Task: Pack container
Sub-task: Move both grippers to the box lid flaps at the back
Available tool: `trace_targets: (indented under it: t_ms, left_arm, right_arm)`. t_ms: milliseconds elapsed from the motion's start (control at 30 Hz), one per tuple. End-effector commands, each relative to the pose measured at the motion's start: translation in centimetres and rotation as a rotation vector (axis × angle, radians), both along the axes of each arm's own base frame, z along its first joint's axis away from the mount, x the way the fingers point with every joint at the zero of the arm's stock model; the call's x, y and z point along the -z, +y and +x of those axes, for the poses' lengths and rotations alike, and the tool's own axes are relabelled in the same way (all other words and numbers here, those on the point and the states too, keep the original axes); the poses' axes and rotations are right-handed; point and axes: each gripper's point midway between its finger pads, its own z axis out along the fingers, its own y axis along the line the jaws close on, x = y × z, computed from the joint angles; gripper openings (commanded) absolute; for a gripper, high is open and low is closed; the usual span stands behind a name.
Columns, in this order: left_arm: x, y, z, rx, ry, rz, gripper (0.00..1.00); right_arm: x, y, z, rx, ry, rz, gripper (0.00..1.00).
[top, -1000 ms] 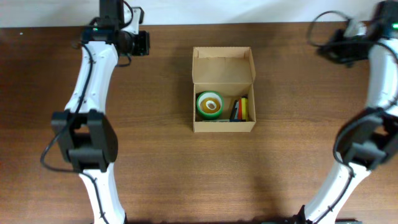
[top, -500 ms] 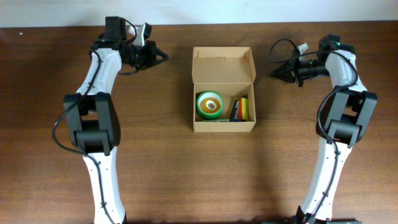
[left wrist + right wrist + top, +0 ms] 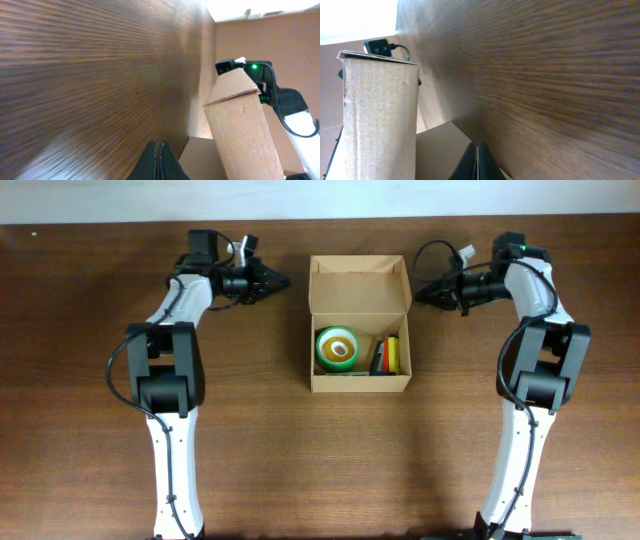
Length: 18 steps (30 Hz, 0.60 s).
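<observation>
Count from overhead: 1 tan cardboard box w/ 1 flap lid on its far side. Inside the box: 1 tape roll, green w/ yellow centre, on the left. On the right, 1 tight bunch of pens. I make out 3 colours (red, yellow, dark), so approx. 3; exact no. can't tell. My arms: 2, left arm & right arm. Grippers: 2, i.e. 1 left gripper & 1 right gripper, 2 fingers each. 1 wooden table.
</observation>
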Motion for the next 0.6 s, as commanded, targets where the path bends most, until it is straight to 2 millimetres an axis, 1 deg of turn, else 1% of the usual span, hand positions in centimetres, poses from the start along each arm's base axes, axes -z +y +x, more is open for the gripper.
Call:
trace_targets:
  t_ms: [0, 133, 400, 567]
  left_arm:
    - [-0.4, -1.9, -0.5, 0.038, 0.029, -0.059, 0.02]
    - [-1.0, -2.8, -0.1, 0.037, 0.016, -0.076, 0.02]
    - [-1.6, -3.1, -0.1, 0.049, 0.014, -0.104, 0.02]
    - [-2.7, -3.8, -0.2, 0.076, 0.006, -0.15, 0.02]
  right_arm:
    - [0.7, 1.5, -0.2, -0.031, -0.007, 0.045, 0.04]
    - [0.4, 2.0, 0.1, -0.04, -0.023, 0.056, 0.04]
    - [0.4, 2.4, 0.2, -0.047, -0.036, 0.058, 0.04]
    - [-0.7, 2.7, 0.8, -0.048, -0.082, 0.115, 0.04]
